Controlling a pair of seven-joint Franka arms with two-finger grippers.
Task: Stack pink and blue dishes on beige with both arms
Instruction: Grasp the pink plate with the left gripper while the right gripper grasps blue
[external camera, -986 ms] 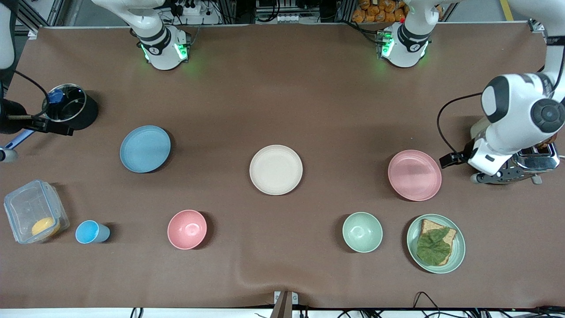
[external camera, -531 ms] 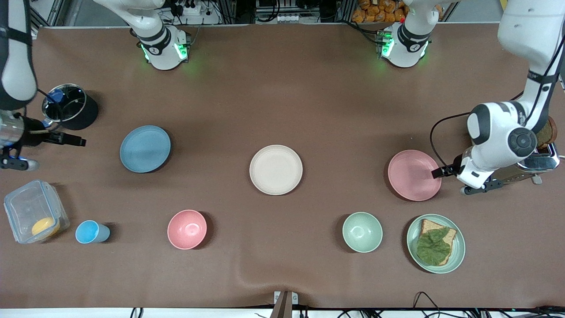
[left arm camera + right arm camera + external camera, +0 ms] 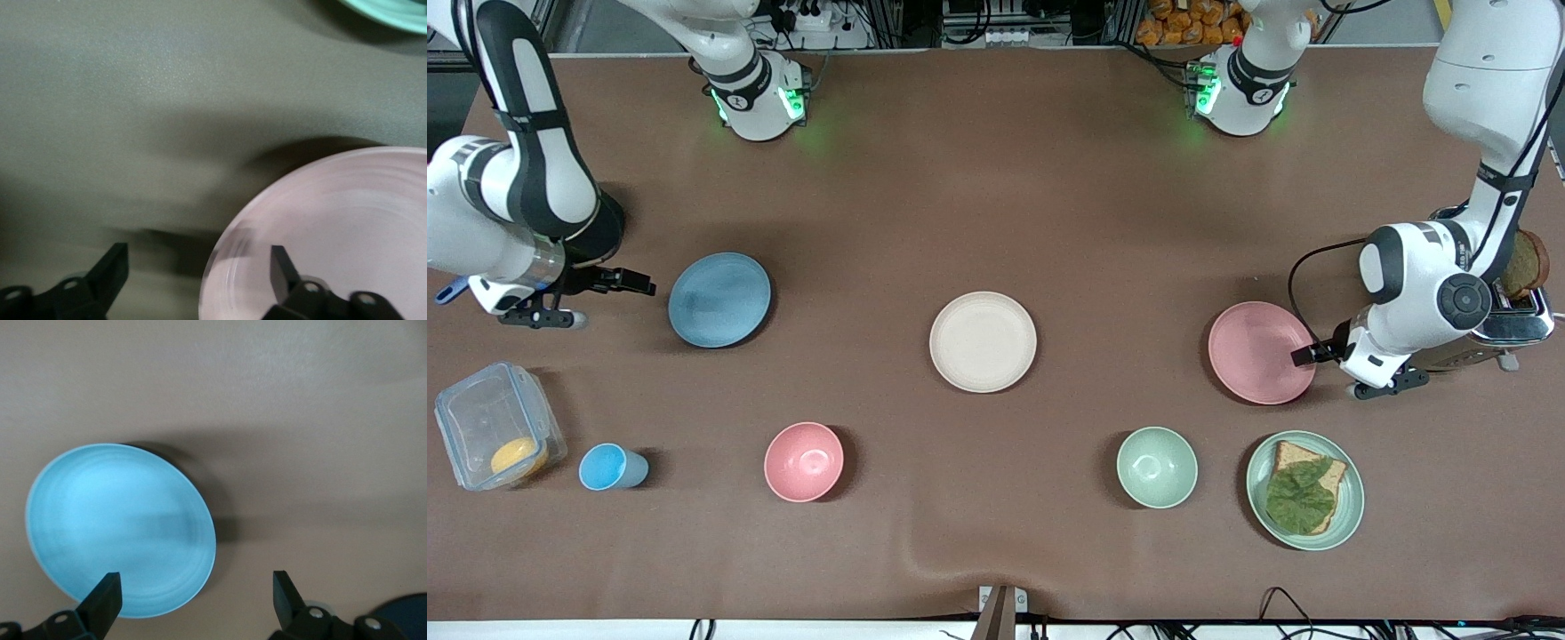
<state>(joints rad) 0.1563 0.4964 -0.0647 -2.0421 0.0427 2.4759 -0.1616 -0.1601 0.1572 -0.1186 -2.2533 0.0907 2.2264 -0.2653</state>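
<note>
The beige plate [image 3: 983,341] lies at the table's middle with nothing on it. The pink plate [image 3: 1260,352] lies toward the left arm's end, the blue plate [image 3: 719,300] toward the right arm's end. My left gripper [image 3: 1305,356] is open at the pink plate's rim. In the left wrist view that gripper [image 3: 200,267] has one finger over the pink plate [image 3: 347,233] and one over the table. My right gripper [image 3: 636,284] is open just off the blue plate's rim. In the right wrist view that gripper [image 3: 197,590] frames the edge of the blue plate [image 3: 113,520].
Nearer the front camera stand a pink bowl [image 3: 804,461], a green bowl [image 3: 1157,467], a pale green plate with bread and lettuce [image 3: 1305,491], a blue cup [image 3: 609,467] and a clear container [image 3: 498,425]. A toaster [image 3: 1507,324] sits beside the left arm.
Both arms have swung in from the table's ends. The left gripper has reached the pink plate's rim, and the right gripper has come close to the blue plate. No plate has moved.
</note>
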